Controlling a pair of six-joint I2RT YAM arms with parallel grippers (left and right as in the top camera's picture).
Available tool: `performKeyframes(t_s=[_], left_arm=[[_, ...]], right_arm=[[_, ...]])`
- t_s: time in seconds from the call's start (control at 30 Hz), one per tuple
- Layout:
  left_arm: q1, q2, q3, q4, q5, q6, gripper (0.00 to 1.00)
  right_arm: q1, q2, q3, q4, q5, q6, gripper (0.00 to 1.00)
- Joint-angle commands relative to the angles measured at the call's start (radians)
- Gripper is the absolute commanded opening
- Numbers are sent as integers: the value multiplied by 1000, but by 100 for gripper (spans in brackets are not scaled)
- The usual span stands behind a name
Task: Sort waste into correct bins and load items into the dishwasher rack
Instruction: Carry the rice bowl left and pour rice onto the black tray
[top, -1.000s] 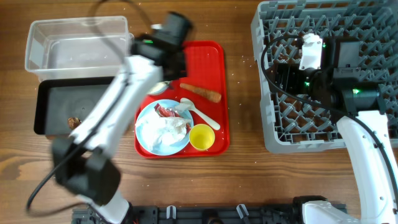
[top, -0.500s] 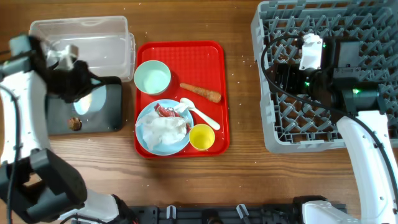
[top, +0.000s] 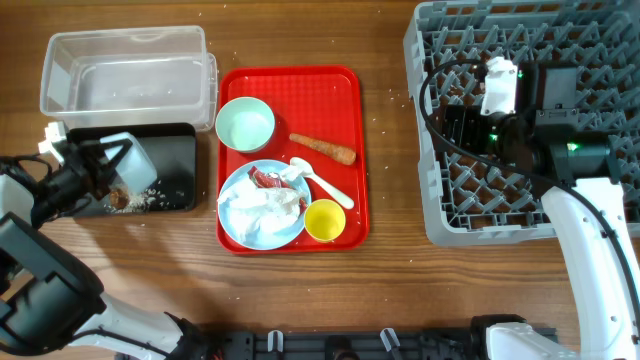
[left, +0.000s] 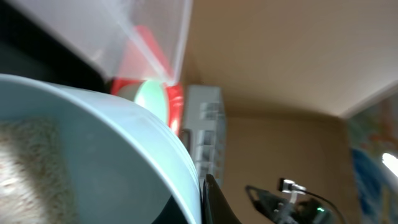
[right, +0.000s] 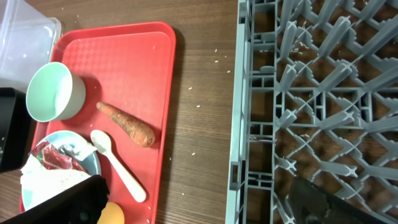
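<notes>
**Left arm: rice tip-out over the black tray**

Left gripper (top: 108, 166): fingers pinched on the rim of the light-blue bowl (top: 137, 160). The wrist view showed two dark fingers, one on each side of the rim. The grip was also judged from the bowl hanging tilted, clear of any surface.

The bowl was held over the black tray (top: 176, 160), by the table's left edge, with its mouth tipped down and toward the left. The exact angle was not readable. The bowl is round, so it has no long axis of its own. The tray's long axis ran parallel to the near edge.

Rice grains (top: 152, 197) lay in the tray's near part beside the brown lump (top: 118, 198). The wrist view showed more rice inside the bowl.

Right gripper (right: 199, 183): fingers spread wide with nothing between them, hovering over the left edge of the rack (top: 440, 215) on the right side of the table.

Step judged: emptying food waste into the tray, partly done. The next move calls for more tilt or a shake until the bowl is clean, then a carry across to the rack.

Carrot (top: 323, 149) lay on the red tray (top: 345, 90). Its long axis was diagonal, thin tip toward the far-left corner.
</notes>
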Motion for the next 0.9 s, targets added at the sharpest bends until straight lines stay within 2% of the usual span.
performKeyframes(t_s=[0.0, 0.07, 0.17, 0.27, 0.5, 0.7, 0.87], left_arm=[[17, 29, -6, 21, 205, 0, 4], [21, 29, -6, 19, 205, -16, 4], [42, 29, -6, 19, 205, -138, 4], [90, 28, -6, 18, 205, -198, 4], [117, 28, -6, 15, 204, -241, 4], [117, 28, -6, 16, 204, -327, 4], [108, 22, -6, 27, 204, -332, 4]], right_arm=[[-4, 9, 7, -13, 10, 14, 96], [-4, 9, 7, -16, 9, 14, 96], [-4, 9, 7, -16, 9, 14, 96], [-4, 9, 7, -16, 10, 14, 96], [-4, 9, 7, -13, 10, 14, 96], [-4, 9, 7, -13, 10, 11, 96], [-4, 9, 7, -9, 10, 11, 96]])
